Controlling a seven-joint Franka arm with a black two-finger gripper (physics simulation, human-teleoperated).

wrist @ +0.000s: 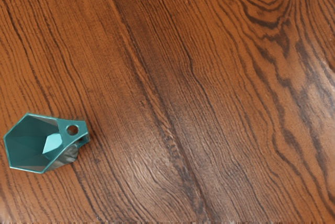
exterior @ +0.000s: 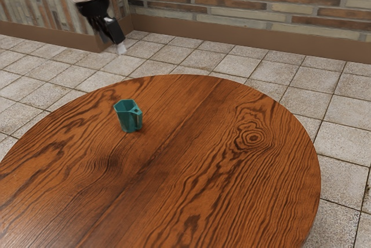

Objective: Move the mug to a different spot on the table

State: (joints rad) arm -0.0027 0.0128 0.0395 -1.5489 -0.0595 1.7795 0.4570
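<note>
Now centre the claw (exterior: 120, 45), empty with its opening unreadable, over the upright mug (exterior: 128, 115), then descend.

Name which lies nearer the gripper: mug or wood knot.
The mug, teal and upright; the knot lies farther to the exterior view's right of the gripper.

The mug (exterior: 128, 115) stands upright on the table (exterior: 232, 172), the claw (exterior: 120, 46) hanging well above and apart.
</note>
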